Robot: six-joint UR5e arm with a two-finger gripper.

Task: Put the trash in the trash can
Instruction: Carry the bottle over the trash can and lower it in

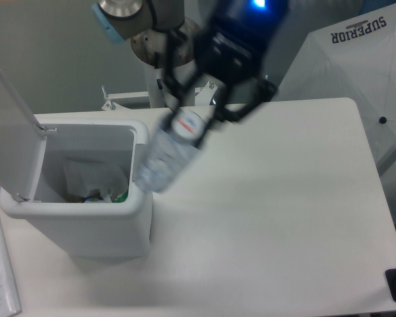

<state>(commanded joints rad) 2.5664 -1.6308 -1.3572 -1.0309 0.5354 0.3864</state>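
bottle [166, 153] in jaws, over bin [112, 224] rim

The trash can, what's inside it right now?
Inside the open trash can lies a clear plastic pouch over some green and blue bits; the rest of the bottom is hidden by its front wall.

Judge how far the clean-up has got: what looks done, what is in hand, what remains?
Done: the trash can stands with its lid open and some rubbish already lies inside. In hand: the gripper holds the clear bottle tilted in the air, its lower end by the can's right rim. Left: bring it over the opening and release it.
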